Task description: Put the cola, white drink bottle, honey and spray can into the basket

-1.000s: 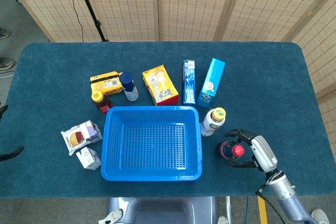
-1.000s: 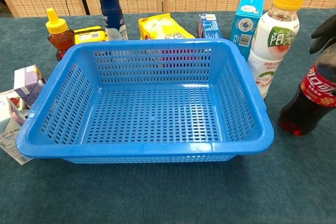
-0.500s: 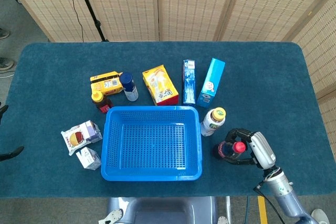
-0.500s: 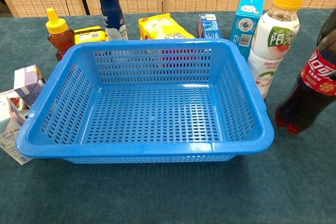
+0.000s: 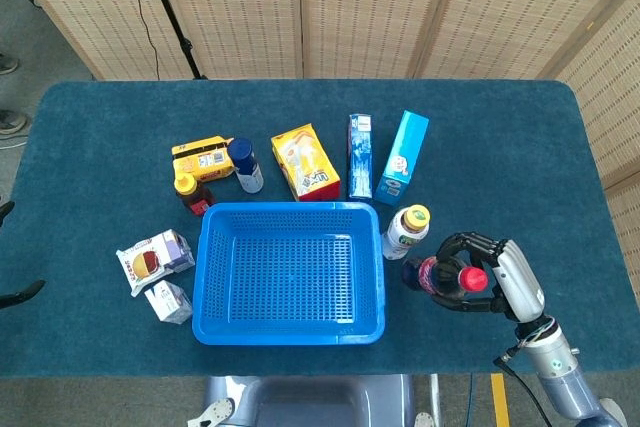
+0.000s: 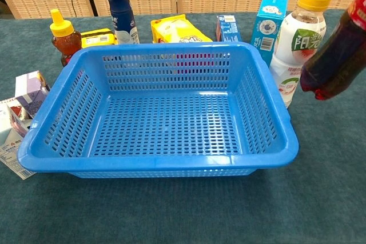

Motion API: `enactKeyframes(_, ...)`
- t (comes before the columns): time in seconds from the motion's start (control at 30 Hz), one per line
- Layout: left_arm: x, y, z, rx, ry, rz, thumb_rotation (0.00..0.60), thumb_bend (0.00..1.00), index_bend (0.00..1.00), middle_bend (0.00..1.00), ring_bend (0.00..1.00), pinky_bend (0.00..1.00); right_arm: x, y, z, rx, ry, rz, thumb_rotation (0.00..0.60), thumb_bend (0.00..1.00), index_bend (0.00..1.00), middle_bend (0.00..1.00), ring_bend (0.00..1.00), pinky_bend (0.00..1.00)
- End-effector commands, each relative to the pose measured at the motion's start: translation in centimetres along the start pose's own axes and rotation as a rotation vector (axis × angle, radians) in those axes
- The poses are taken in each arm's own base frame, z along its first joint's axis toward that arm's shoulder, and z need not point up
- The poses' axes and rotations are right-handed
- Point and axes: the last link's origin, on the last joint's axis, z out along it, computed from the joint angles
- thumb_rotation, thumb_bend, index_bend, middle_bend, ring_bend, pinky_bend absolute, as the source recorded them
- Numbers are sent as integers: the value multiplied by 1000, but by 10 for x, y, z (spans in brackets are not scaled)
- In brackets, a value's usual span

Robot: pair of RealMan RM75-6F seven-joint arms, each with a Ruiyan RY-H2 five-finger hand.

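Note:
My right hand (image 5: pixel 495 277) grips the cola bottle (image 5: pixel 440 274) near its red cap and holds it tilted off the table, right of the blue basket (image 5: pixel 290 332). In the chest view the cola bottle (image 6: pixel 334 55) hangs in the air beside the basket's (image 6: pixel 171 164) right wall, and the hand is out of frame. The white drink bottle (image 5: pixel 406 231) (image 6: pixel 296 44) with a yellow cap stands at the basket's far right corner. Behind the basket's left side stand the honey (image 5: pixel 188 190) (image 6: pixel 64 37) and the dark blue spray can (image 5: pixel 244 164) (image 6: pixel 121 8). The left hand is just visible at the left edge of the head view.
Behind the basket lie a yellow box (image 5: pixel 200 158), a yellow packet (image 5: pixel 306 162) and two blue cartons (image 5: pixel 360 155) (image 5: pixel 403 156). Left of the basket sit a snack packet (image 5: pixel 150 259) and a small white carton (image 5: pixel 168 301). Folding screens close the far side.
My right hand closed around the cola bottle, tilted it and lifted it off the table, up and slightly toward the basket. Nothing else moved.

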Motion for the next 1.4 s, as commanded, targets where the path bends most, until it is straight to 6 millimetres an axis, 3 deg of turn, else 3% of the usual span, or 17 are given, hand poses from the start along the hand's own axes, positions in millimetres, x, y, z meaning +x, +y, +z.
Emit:
enactKeyframes(0.03,0,0,0,-1,-3,1,600,62,0,0,0,0,6,-32,25,49,-41,17,600,926,597,608,617,795)
enactKeyframes(0.13,0,0,0,-1,-4,2,600,62,0,0,0,0,5,-50,42,75,-64,35,600,926,597,608,617,795)
enactKeyframes(0.2,0,-1,1,6,0,-2,600,62,0,0,0,0,0,-75,66,127,-91,74,600,925,597,608,617,795)
enactKeyframes(0.27,0,-1,2,5,-4,-3,600,61,0,0,0,0,-8,-83,80,123,-115,81,600,926,598,608,617,795)
enactKeyframes(0.6,0,-2,4,6,-8,-2,600,62,0,0,0,0,-67,-93,116,178,-318,100,600,927,599,608,617,795)
enactKeyframes(0.97,0,-4,7,14,-13,-3,600,62,0,0,0,0,-116,-94,128,222,-498,89,600,929,599,608,617,795)
enactKeyframes(1.2,0,-4,9,17,-15,-4,600,62,0,0,0,0,-128,-88,122,224,-527,51,600,929,599,607,617,795)
enactKeyframes(1.4,0,-4,9,14,-17,-5,600,62,0,0,0,0,-135,-70,112,233,-551,-49,600,926,577,593,596,790)
